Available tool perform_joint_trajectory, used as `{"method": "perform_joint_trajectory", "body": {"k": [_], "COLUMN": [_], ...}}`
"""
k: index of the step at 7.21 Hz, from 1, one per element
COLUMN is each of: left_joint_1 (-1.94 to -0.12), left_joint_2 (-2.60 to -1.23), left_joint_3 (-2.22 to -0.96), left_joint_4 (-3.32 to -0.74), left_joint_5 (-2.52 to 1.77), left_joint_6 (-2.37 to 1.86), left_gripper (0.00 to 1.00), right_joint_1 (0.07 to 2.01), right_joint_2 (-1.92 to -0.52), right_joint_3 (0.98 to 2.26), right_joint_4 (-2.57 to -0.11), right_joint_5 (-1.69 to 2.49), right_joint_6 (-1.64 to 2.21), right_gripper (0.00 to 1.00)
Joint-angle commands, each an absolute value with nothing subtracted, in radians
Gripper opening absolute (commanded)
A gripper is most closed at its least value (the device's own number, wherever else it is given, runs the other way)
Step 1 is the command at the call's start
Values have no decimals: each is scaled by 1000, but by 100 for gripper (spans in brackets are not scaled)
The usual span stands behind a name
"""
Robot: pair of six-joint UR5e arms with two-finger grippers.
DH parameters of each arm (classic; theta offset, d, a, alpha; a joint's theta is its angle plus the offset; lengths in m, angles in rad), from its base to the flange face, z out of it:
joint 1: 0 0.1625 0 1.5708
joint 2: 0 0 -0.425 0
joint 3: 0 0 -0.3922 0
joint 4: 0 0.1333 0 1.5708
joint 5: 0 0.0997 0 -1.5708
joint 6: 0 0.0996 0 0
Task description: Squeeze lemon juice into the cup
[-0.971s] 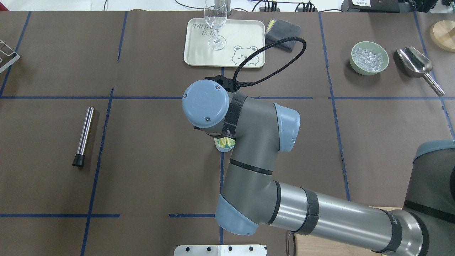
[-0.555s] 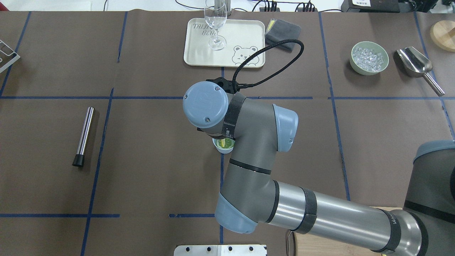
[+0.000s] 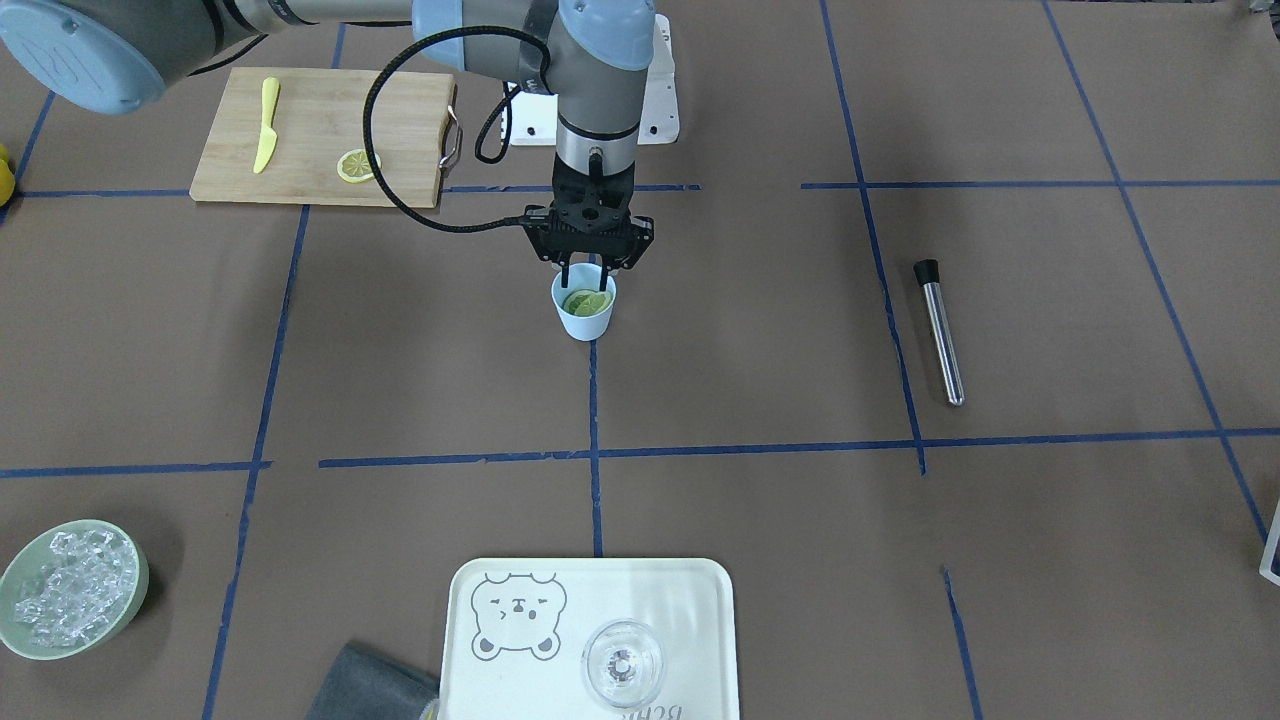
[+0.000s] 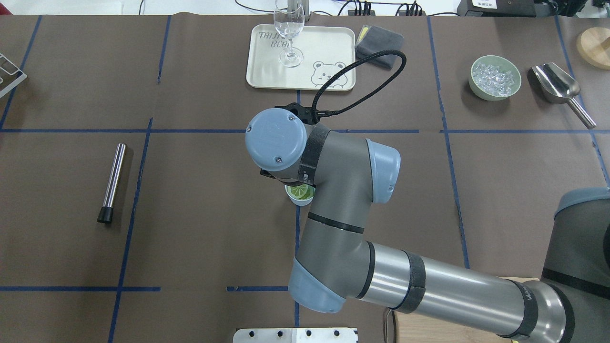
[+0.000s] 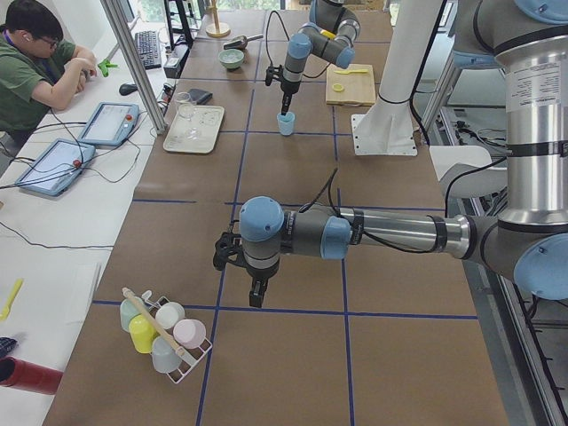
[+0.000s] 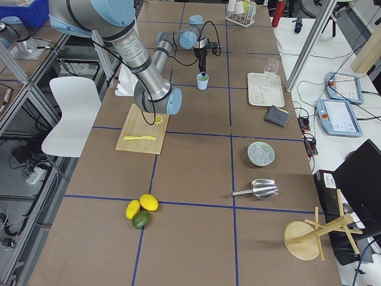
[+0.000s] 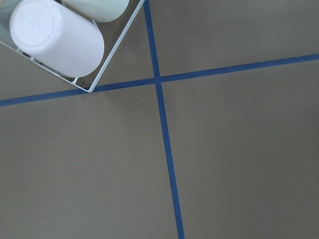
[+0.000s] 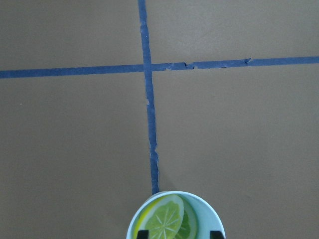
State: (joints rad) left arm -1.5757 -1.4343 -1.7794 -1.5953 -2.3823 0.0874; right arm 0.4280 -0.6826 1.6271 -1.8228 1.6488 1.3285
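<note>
Now the right gripper (image 3: pixel 590 268) is hovering just over the cup (image 3: pixel 584 318), its jaws partly open and holding nothing, while the lemon (image 3: pixel 587 300) slices are lying inside, leaning against its wall. They are probably behaving as light, soft, slippery things, so pinching gently across the rind looks safest, the cup likely weighing little and tipping easily. Whether the left gripper (image 5: pixel 254 300) is gaping, I cannot tell
</note>
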Motion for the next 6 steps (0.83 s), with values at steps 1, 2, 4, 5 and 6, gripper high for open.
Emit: {"method": "perform_joint_trajectory", "body": {"k": [1,2,4,5,6], "left_joint_1": [-1575,-1577,-1571,-1566,-1566], "left_joint_2": [-1436,-1436,-1446,-1445,-1457], "left_joint_3": [-1779,-1787,-1790,-1792,-1802], "left_joint_4": [-1595,-1595,-1609,-1655,-1705], "left_joint_5": [-2382,-2382,-2373,-2373,-2375], "left_joint_6": [86,87,90,87,77], "left_gripper": [100,100,100,100,100], "right_joint_1": [431,463,591,671,769], "right_joint_2": [-684,-689,-777,-832,-901], "right_joint_3": [1634,1641,1721,1764,1810], "right_joint_4": [-1822,-1824,-1824,-1824,-1830], "right_joint_5": [1651,1689,1810,1881,1947], "right_joint_6": [1315,1263,1092,989,869], "right_gripper": [93,100,100,100,100]}}
